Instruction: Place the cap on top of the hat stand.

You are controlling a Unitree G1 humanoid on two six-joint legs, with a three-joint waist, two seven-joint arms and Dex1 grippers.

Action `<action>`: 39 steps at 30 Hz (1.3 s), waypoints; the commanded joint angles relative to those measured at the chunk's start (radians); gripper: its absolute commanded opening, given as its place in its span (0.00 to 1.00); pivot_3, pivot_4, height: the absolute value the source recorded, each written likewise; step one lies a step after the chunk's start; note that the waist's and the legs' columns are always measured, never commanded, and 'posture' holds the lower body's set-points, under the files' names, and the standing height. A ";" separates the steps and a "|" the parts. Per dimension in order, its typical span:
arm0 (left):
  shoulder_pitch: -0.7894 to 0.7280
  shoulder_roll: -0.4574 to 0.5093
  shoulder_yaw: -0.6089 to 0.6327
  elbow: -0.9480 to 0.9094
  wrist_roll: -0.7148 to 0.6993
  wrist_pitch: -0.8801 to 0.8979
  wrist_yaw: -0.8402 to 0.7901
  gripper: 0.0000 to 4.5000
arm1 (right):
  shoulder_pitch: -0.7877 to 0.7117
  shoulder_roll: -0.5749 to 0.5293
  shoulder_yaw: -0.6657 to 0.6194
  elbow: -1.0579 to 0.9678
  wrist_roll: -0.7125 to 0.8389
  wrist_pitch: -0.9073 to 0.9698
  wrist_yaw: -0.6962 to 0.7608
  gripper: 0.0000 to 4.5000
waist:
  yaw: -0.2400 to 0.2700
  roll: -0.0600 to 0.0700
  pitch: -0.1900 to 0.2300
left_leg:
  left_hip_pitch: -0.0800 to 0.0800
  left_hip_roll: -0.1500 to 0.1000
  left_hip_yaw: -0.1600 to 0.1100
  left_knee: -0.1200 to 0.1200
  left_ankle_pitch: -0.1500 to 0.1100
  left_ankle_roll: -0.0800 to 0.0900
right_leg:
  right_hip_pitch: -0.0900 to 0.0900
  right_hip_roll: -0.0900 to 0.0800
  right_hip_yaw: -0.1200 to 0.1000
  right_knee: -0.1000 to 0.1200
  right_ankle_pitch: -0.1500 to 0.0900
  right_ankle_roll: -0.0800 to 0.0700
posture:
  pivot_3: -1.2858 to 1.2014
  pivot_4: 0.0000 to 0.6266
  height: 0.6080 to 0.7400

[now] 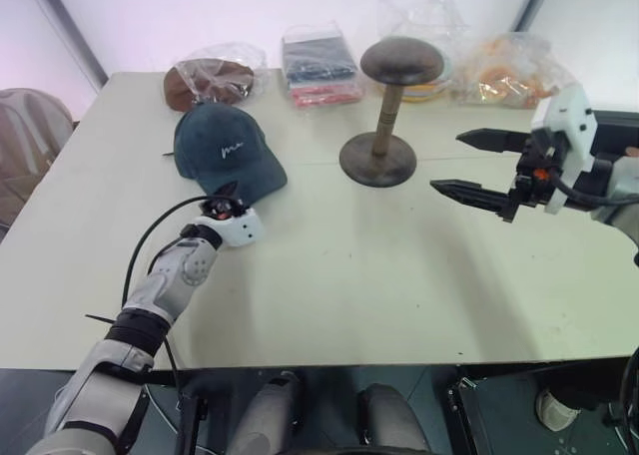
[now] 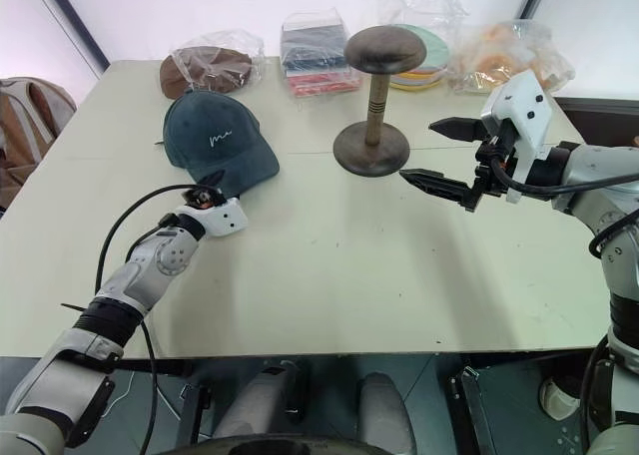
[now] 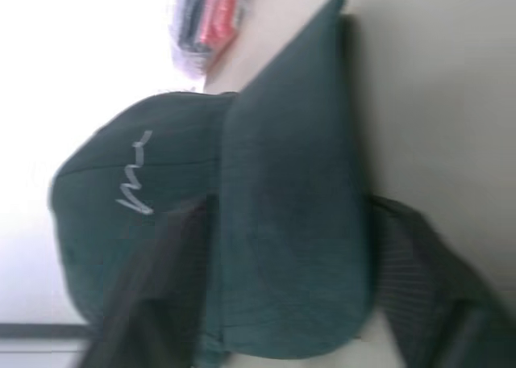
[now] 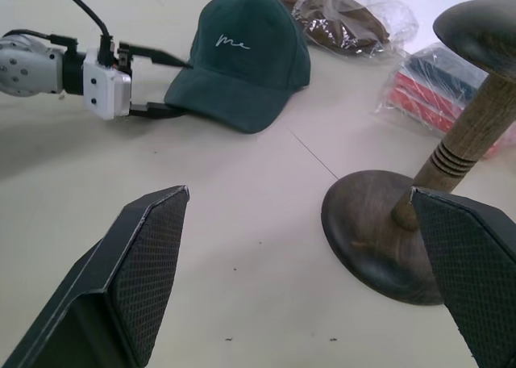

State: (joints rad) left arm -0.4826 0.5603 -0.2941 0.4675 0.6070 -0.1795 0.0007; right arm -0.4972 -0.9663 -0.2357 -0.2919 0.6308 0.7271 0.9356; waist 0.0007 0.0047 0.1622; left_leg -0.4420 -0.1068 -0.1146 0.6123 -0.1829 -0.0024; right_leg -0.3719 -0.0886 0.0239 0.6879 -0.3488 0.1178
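While resting crown-up, cap (image 1: 225, 151) place: lay on the bench (image 1: 329, 275), on the robot's left, well apart from the hat stand (image 1: 384, 126); sat just in front of a brown cap in clear plastic (image 1: 210, 81).
Hat stand: stood upright near the bench's middle, domed top bare.
Left end effector (image 1: 228, 194): was at the near edge of the brim, pointing level; closing but not yet clenched on the brim.
Right end effector (image 1: 447, 161): hung released and spread wide to the right of the stand's post, holding nothing.
Handling, as judged: looked light and soft in the crown, likely to sag; seemed stiffer in the curved brim, with little risk of slipping.
Where to hold, as judged: looked best taken by the brim, leaving the hollow crown free to drop over the dome.
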 commanded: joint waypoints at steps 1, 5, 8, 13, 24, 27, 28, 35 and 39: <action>0.029 0.013 0.010 0.041 0.009 0.035 0.000 0.23 | -0.029 -0.017 -0.017 -0.012 0.000 -0.020 0.005 1.00 | 0.002 0.003 -0.003 | 0.000 0.000 0.000 0.000 0.000 0.000 | 0.000 0.000 0.000 0.000 0.000 0.000 | 0.52 0.24 1.00; 0.040 0.011 0.020 0.030 0.013 0.032 0.023 0.01 | -0.028 -0.021 -0.020 -0.011 0.000 -0.019 0.009 1.00 | 0.004 0.004 -0.005 | 0.000 0.000 0.000 0.000 0.000 0.000 | 0.001 0.000 0.000 0.000 0.000 0.000 | 0.52 0.24 1.00; 0.045 0.012 0.026 0.024 0.017 0.027 0.041 0.01 | -0.031 -0.022 -0.019 -0.010 0.000 -0.018 0.010 1.00 | 0.004 0.004 -0.005 | 0.000 0.000 0.000 0.000 0.000 0.000 | 0.000 0.000 0.000 0.000 0.000 0.000 | 0.52 0.24 1.00; 0.055 0.023 0.040 -0.010 0.032 0.000 0.115 0.01 | -0.034 -0.023 -0.016 -0.006 -0.002 -0.018 0.013 1.00 | 0.003 0.004 -0.005 | 0.000 0.000 0.000 0.000 0.000 0.000 | 0.000 0.000 0.000 0.000 0.000 0.000 | 0.52 0.24 1.00; 0.093 0.040 0.110 -0.219 0.061 -0.088 0.296 0.01 | -0.066 -0.022 0.004 0.019 -0.016 -0.020 0.027 1.00 | 0.012 0.002 -0.004 | -0.002 -0.001 0.000 0.000 0.000 0.000 | -0.001 -0.001 0.000 -0.001 0.000 0.000 | 0.52 0.24 1.00; 0.102 0.031 0.126 -0.270 0.067 -0.099 0.315 0.01 | -0.082 -0.025 0.011 0.035 -0.021 -0.022 0.037 1.00 | 0.013 0.002 -0.003 | -0.003 -0.001 0.000 0.000 0.000 0.000 | -0.001 -0.001 0.000 -0.001 0.000 0.000 | 0.52 0.24 1.00; 0.103 0.027 0.132 -0.289 0.063 -0.102 0.318 0.01 | -0.088 -0.028 0.010 0.043 -0.023 -0.024 0.041 1.00 | 0.012 0.002 -0.003 | -0.003 -0.001 0.000 0.000 0.000 0.000 | -0.001 -0.001 0.000 -0.001 0.000 0.000 | 0.52 0.24 1.00; 0.055 0.006 0.162 -0.385 0.044 -0.101 0.293 0.01 | -0.109 -0.062 -0.008 0.104 -0.036 -0.041 0.067 1.00 | 0.013 0.002 -0.003 | -0.003 -0.001 0.000 0.000 0.000 0.000 | -0.001 -0.001 0.000 -0.001 0.000 0.000 | 0.52 0.24 1.00; -0.020 -0.013 0.166 -0.407 0.039 -0.100 0.270 0.01 | -0.096 -0.095 -0.033 0.131 -0.039 -0.043 0.087 1.00 | 0.014 0.002 -0.003 | -0.003 -0.001 0.000 0.000 0.000 0.000 | -0.001 -0.001 0.000 -0.001 0.000 0.000 | 0.52 0.24 1.00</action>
State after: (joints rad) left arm -0.4634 0.5471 -0.1659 0.1112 0.6638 -0.2712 0.2713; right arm -0.5738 -1.0308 -0.2127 -0.1593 0.5919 0.7060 1.0119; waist 0.0146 0.0062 0.1590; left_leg -0.4451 -0.1080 -0.1143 0.6127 -0.1830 -0.0023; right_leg -0.3731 -0.0896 0.0231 0.6865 -0.3487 0.1179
